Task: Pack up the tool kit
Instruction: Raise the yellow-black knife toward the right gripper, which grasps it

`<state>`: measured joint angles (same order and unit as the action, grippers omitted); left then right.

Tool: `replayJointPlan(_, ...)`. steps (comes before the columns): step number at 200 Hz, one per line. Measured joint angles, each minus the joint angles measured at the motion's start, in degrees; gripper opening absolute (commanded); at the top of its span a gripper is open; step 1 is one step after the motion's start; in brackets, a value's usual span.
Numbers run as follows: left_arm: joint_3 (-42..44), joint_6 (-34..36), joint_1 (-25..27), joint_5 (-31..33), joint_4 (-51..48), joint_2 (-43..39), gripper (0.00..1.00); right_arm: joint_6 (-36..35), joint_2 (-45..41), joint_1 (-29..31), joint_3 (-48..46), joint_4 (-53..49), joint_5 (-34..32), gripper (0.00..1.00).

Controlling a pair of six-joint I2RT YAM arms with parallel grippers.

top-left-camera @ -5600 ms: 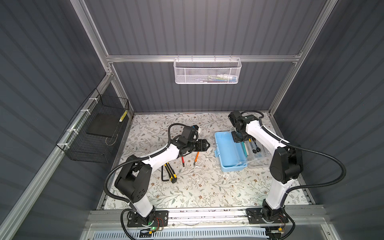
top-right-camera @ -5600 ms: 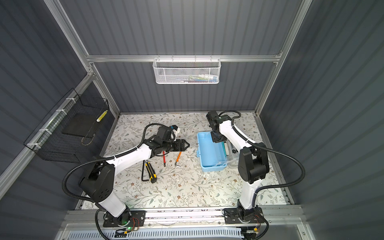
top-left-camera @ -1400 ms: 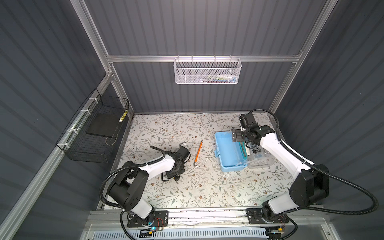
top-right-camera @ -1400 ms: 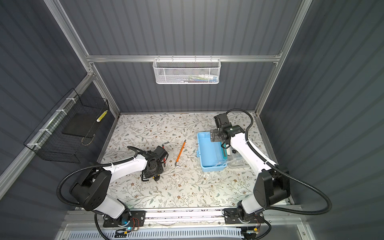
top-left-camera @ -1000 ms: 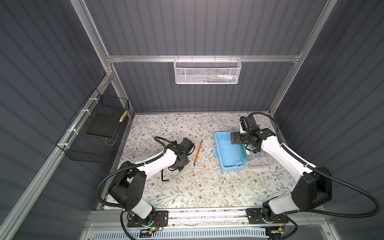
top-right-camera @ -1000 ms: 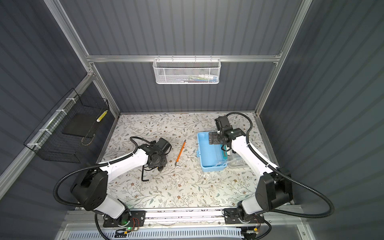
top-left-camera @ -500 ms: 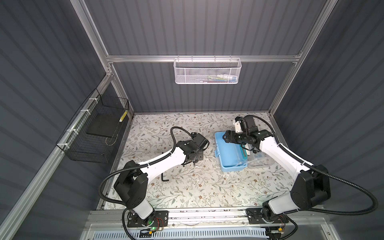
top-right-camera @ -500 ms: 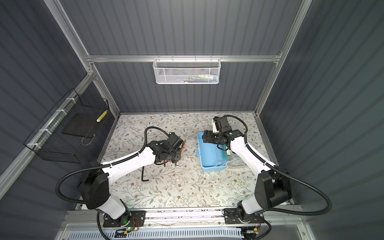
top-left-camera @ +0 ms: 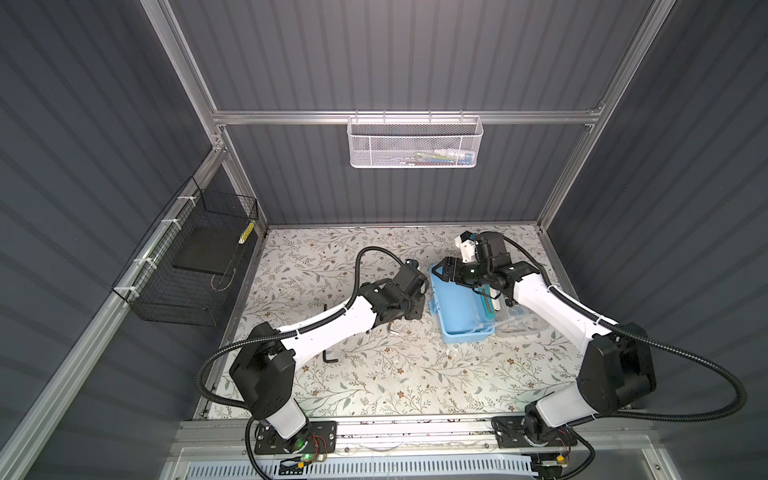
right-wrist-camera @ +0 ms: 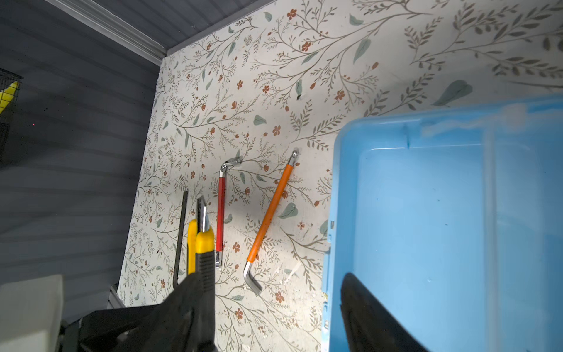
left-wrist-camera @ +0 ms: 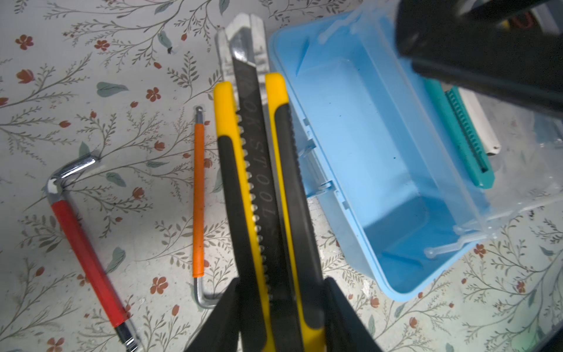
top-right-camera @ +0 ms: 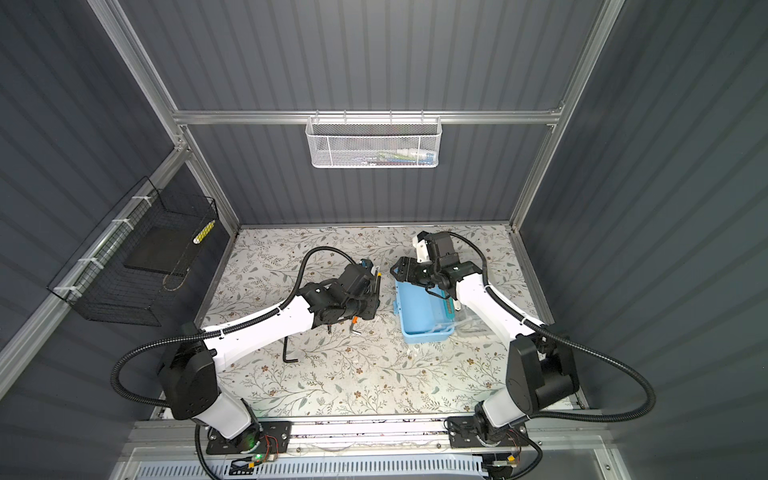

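floral mat (top-left-camera: pixel 374 374): left gripper (left-wrist-camera: pixel 281 283), clenched on the yellow utility knife (left-wrist-camera: pixel 259 170), has carried it beside the light blue box (left-wrist-camera: pixel 365 137); right gripper (top-left-camera: pixel 445 271), jaws parted, hovers above its far left corner. handover likely next.

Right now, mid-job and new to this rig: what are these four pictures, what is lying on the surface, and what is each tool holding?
Two white robot arms stand at the near edge of a floral table. Each ends in a two-fingered tool. Two pictures come from one overhead camera pair and show nearly the same whole scene. The other two come from cameras on the arms' wrists. The left tool is clamped on a yellow and black utility knife, beside the open light blue box, whose blue tray looks empty. The right tool has its jaws apart over the box's far corner, holding nothing. On the table lie a red-sleeved hex key, an orange-sleeved hex key and a black hex key.
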<state>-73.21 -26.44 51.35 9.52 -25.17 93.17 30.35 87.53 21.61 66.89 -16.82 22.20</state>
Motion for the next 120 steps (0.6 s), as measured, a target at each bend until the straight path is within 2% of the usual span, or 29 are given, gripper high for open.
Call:
replayJointPlan(92, -0.35, 1.90, 0.00, -4.52, 3.91, 1.14, 0.43, 3.82, 0.17, 0.72, -2.45, 5.31, 5.14, 0.60)
replayJointPlan(120, -0.68, 1.90, 0.00, -5.81, 5.11, 1.88, 0.43, 4.37, 0.50, 1.01, -2.73, 6.29, 6.01, 0.54)
